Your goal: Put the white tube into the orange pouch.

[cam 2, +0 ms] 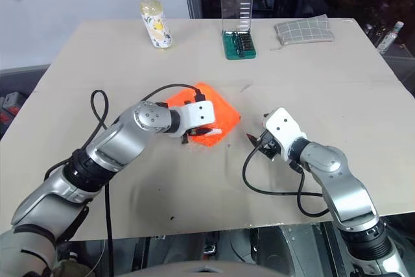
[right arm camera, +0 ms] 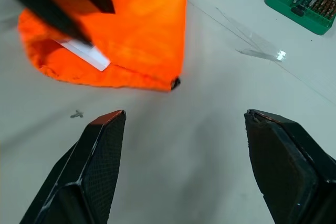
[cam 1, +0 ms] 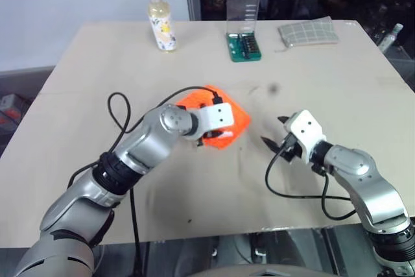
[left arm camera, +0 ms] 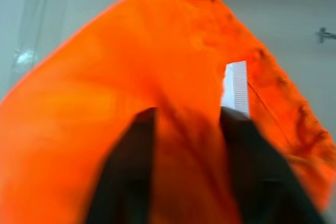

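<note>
White tube (right arm camera: 84,52) lies mostly inside the orange pouch (cam 1: 227,113) on the worktop (cam 1: 311,82), crimped end poking out. Left gripper (left arm camera: 186,124) fingers are apart over the pouch beside it, pinching nothing; right gripper (right arm camera: 184,145) fingers apart, nearby.

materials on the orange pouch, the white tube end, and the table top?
Orange pouch: soft woven fabric, matte, going by its rumpled edges and seam. White tube: likely plastic, with a flat ribbed crimp at the end poking from the pouch. Table: smooth matte beige board, maybe laminate or painted wood; can't say which.
</note>
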Robot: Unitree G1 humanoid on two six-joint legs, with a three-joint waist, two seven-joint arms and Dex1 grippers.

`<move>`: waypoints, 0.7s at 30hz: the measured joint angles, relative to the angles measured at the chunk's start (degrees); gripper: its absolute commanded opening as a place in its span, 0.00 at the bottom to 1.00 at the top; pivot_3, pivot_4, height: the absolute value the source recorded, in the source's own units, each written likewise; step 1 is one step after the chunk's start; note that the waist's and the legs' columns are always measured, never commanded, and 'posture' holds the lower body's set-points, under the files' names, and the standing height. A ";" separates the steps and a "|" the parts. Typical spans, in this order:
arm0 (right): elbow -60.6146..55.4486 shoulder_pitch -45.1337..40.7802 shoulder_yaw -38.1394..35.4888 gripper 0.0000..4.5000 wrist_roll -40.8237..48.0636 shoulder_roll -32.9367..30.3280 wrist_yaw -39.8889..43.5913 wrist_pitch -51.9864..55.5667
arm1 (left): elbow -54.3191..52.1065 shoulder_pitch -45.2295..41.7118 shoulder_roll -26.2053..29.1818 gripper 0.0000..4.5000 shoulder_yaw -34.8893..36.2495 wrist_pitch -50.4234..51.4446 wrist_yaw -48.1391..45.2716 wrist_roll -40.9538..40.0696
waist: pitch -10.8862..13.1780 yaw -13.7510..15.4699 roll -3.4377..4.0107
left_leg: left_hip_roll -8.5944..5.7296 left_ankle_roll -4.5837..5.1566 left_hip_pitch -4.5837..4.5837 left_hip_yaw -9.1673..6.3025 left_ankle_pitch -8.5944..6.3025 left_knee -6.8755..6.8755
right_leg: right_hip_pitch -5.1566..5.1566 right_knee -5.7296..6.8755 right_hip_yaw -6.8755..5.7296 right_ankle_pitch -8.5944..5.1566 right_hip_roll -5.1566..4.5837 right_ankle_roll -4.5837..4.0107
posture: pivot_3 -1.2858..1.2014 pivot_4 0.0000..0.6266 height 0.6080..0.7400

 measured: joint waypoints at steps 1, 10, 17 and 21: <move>0.01 0.00 0.00 0.81 -0.01 0.09 -0.16 -0.15 | 0.57 0.05 -0.68 0.01 1.45 0.51 -0.39 -0.80 | 0.00 0.00 0.00 | 0.00 0.00 -0.01 0.00 0.00 0.00 | 0.00 0.00 0.00 0.00 0.00 0.01 | 0.52 0.24 1.00; 8.95 -3.52 2.18 0.81 -1.20 5.02 -2.41 -2.70 | 7.37 -4.68 -2.13 0.01 18.54 8.80 -10.85 -17.26 | 0.01 -0.18 -0.01 | 0.00 0.00 0.02 0.02 0.00 0.01 | -0.01 0.00 0.00 -0.01 0.02 0.03 | 0.52 0.24 1.00; 20.62 -10.67 6.09 0.81 -7.84 5.21 -3.21 -10.96 | 14.35 -5.40 -0.05 0.01 24.71 9.02 -16.84 -24.30 | 0.03 -0.21 -0.01 | -0.01 -0.01 -0.04 0.04 0.01 0.01 | -0.06 -0.01 0.01 0.05 0.03 -0.08 | 0.52 0.24 1.00; 23.72 -12.92 7.07 0.81 -8.00 7.87 -1.78 -16.17 | 16.18 -6.71 1.22 0.01 25.96 8.96 -18.18 -25.72 | 0.03 -0.22 -0.01 | -0.01 -0.01 -0.04 0.04 0.01 0.00 | -0.05 -0.02 0.02 0.07 0.04 -0.10 | 0.52 0.24 1.00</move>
